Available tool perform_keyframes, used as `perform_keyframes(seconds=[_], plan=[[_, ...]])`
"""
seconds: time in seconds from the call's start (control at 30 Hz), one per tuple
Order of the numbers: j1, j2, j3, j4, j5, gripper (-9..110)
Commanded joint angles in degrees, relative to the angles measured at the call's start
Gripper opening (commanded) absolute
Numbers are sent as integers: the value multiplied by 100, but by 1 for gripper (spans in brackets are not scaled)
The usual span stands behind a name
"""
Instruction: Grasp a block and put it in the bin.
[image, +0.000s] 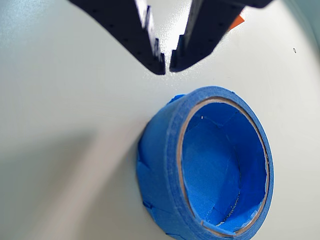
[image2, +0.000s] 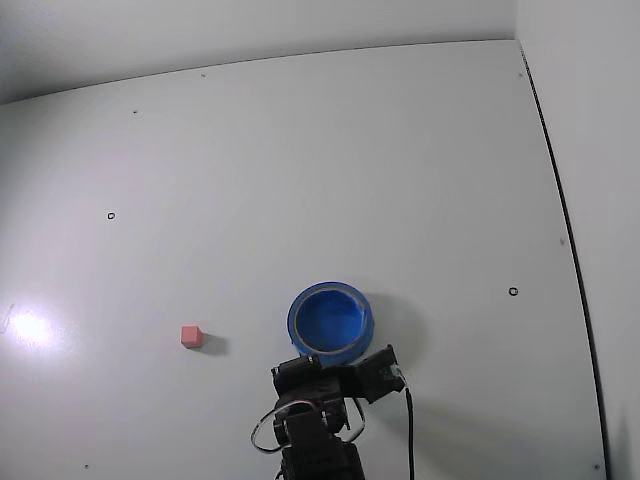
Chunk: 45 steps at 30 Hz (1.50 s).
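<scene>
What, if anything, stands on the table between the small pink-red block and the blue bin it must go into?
Nothing visible does. In the fixed view the block sits alone on the white table, left of the bin, with only bare surface between them. The gripper, closed and empty in the wrist view, hangs near the bin, not by the block.

Looking like a bare lab or hobby test bench, plain white tabletop (image2: 300, 180) filling the fixed view, small dark holes (image2: 513, 291) dotting it, white wall (image2: 580, 120) rising at right
</scene>
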Motion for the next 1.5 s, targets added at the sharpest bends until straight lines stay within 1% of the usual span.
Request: perform_keyframes(seconds=[0.0,0.3,0.6,0.7,0.9,1.0,1.13,1.27,1.47], plan=[[-88,53,53,-44,-123,0],[-53,53,53,-26,-79,0],[-35,62,-88,-26,-316,0],[-26,62,-387,9,-1134,0],[-149,-26,-1310,26,-4017,1],[-483,-105,-1819,26,-5089,6],[-1011,-606,-2364,35,-5273,17],[-1582,-1608,-2909,35,-5282,24],[-2338,-3313,-4078,18,-5282,24]])
